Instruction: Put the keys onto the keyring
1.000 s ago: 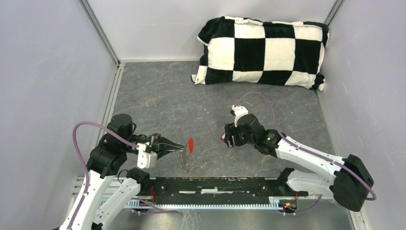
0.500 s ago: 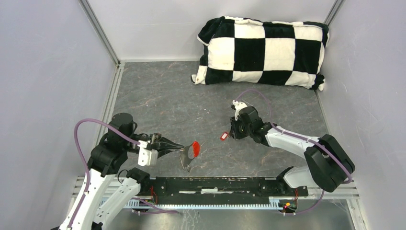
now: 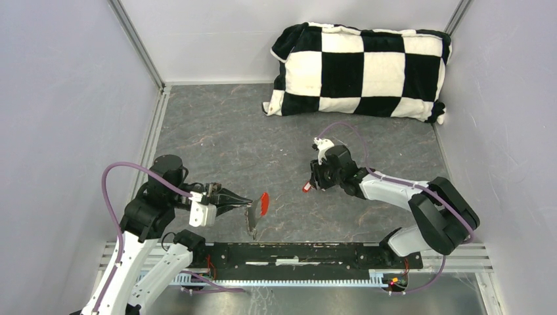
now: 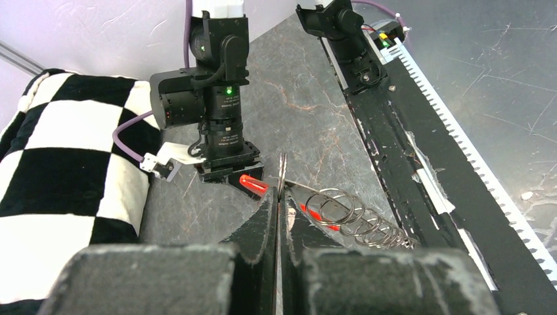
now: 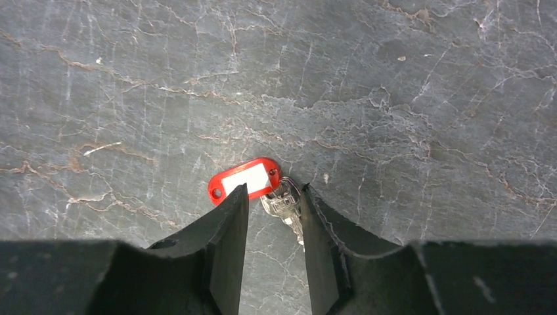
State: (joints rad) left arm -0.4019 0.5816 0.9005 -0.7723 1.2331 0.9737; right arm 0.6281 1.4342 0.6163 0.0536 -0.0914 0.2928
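**Left clamped on the ring, right spread over the keys**

The tabletop point(image 3: 223, 131) is a dark grey, stone-veined sheet marked with pale scratches, boxed in by plain pale walls point(image 3: 66, 98). A plush black-and-white chequered pillow point(image 3: 360, 71) lies in the far right corner. Along the near edge runs a black rail point(image 3: 295, 252), scuffed white in places.

My left gripper point(image 3: 244, 201) is pinched tight on the keyring point(image 4: 358, 220), close to the near edge and left of the middle. The keyring is a short chain of thin silver wire rings with a flat bright-red fob point(image 3: 263, 203). In the left wrist view my own fingers hide only the middle of the fob. The chain's lower end hangs clear of the table.

My right gripper point(image 5: 274, 191) has its fingers spread, low over the keys point(image 5: 287, 205) around the middle of the tabletop. They lie flat, small and silvery, joined to a red plastic tag point(image 5: 245, 180) with a white insert. The blades run partly under one finger point(image 5: 322, 243), so I cannot count them. From above only a red speck shows.
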